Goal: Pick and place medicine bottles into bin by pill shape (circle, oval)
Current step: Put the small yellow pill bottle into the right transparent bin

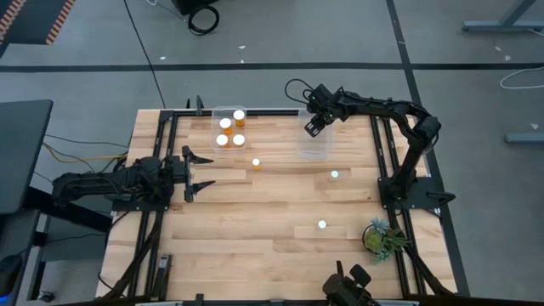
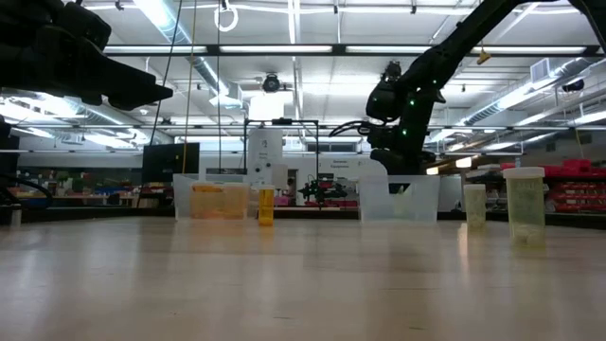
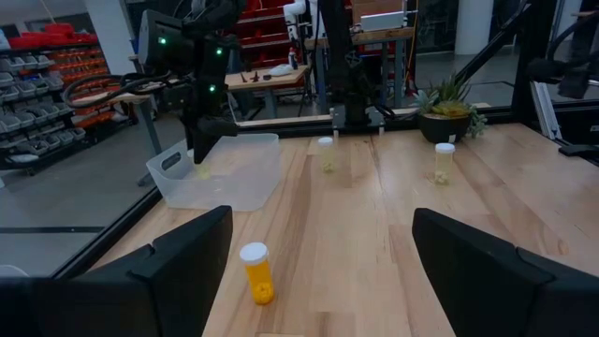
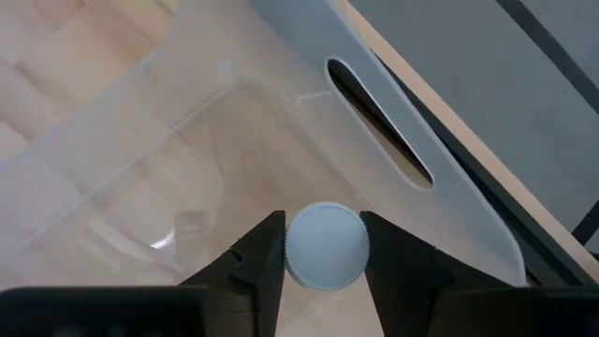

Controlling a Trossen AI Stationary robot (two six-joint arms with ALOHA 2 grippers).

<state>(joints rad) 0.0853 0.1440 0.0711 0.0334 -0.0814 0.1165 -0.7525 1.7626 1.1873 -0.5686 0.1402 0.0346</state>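
Note:
My right gripper (image 1: 314,126) hangs over the far end of the right clear tub (image 1: 314,144) and is shut on a medicine bottle. Only the bottle's round white cap (image 4: 325,245) shows; its body is hidden below the cap. The left clear tub (image 1: 217,112) holds several amber bottles (image 1: 231,130). One amber bottle (image 1: 255,162) stands upright on the table, right in front of my open left gripper (image 1: 200,170); it also shows in the left wrist view (image 3: 256,273). Two paler bottles (image 1: 334,175) (image 1: 322,224) stand on the table farther right. My right gripper pinches the bottle's white cap (image 4: 298,245) between its two fingers, one on each side of the cap's rim. The fingers come from above and point down. The bottle is lifted clear, cap up, over the tub's floor (image 4: 187,187).
A small green potted plant (image 1: 382,236) stands near the table's right front corner. Dark frame rails run along the table's left (image 1: 161,212) and right (image 1: 387,170) sides. Bare wood (image 1: 255,229) lies between the loose bottles and the near edge.

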